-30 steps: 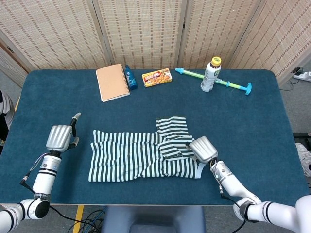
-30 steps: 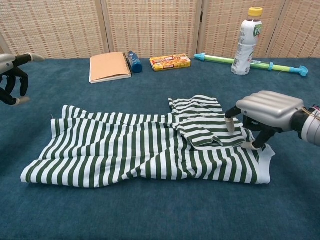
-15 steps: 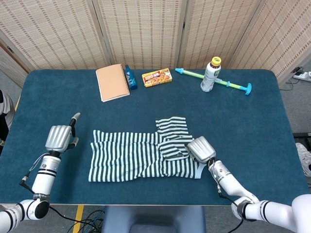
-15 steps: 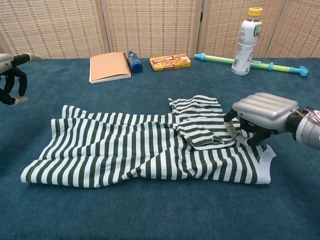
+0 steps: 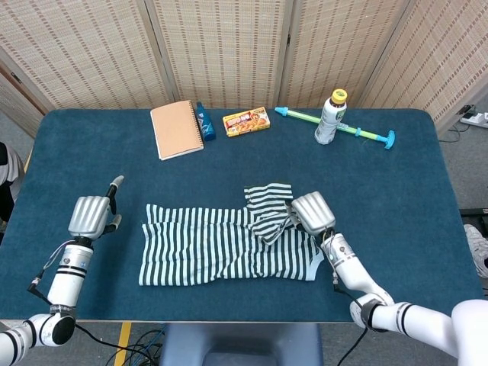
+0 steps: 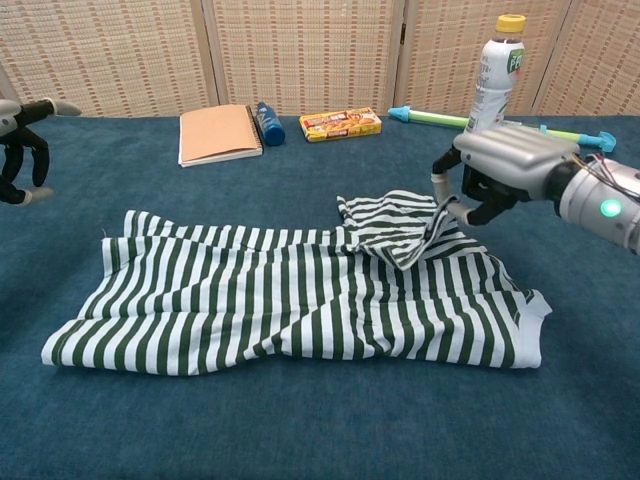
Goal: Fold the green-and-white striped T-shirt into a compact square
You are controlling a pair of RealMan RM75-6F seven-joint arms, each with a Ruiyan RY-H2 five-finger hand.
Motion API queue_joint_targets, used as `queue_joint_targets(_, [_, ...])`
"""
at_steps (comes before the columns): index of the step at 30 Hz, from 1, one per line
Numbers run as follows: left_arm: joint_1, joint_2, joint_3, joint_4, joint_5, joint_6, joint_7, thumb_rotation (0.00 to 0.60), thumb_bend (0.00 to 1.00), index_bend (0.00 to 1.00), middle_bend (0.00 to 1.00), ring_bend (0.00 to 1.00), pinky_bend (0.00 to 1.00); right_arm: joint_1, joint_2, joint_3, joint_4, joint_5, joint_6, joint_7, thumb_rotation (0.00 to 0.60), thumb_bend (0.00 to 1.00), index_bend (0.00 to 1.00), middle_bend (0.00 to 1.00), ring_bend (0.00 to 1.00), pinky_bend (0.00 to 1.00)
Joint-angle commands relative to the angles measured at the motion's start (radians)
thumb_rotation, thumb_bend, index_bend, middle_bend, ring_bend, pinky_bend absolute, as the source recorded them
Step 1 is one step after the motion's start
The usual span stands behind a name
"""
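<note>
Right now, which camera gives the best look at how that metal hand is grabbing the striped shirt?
The chest view: the right hand shows side-on, pinching the T-shirt sleeve and lifting it. The head view looks down on the hand's back, hiding the fingers.

The scene is seen from two cameras. In the head view, the blue table [image 5: 381,198] is looked down on steeply from above its near edge, and the whole top is taken in up to the woven screens [image 5: 221,46] behind. In the chest view, the same table [image 6: 300,430] is seen from low and close, facing the screens [image 6: 300,45]. The striped shirt [image 5: 221,244] [image 6: 290,300] is shared by both views.
</note>
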Motion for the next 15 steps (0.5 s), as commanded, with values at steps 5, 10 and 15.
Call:
queue_joint_targets(5, [0.008,0.005,0.006,-0.009,0.007,0.006,-0.003,0.6,0.36,0.0,0.61,0.66,0.94,0.074,-0.09,0.071,0.123,0.104,-0.044,-0.045,0.6,0.51,0.56,0.99,1.0,1.0])
queue_joint_targets(10, [0.013,0.01,0.009,-0.009,0.007,0.006,-0.006,0.6,0.36,0.0,0.61,0.66,0.94,0.115,-0.141,0.095,0.215,0.157,-0.084,-0.061,0.6,0.51,0.56,0.99,1.0,1.0])
queue_joint_targets(15, [0.018,0.012,0.011,-0.002,0.003,0.002,-0.011,0.6,0.36,0.0,0.61,0.66,0.94,0.157,-0.188,0.12,0.307,0.207,-0.124,-0.072,0.6,0.5,0.48,0.98,1.0,1.0])
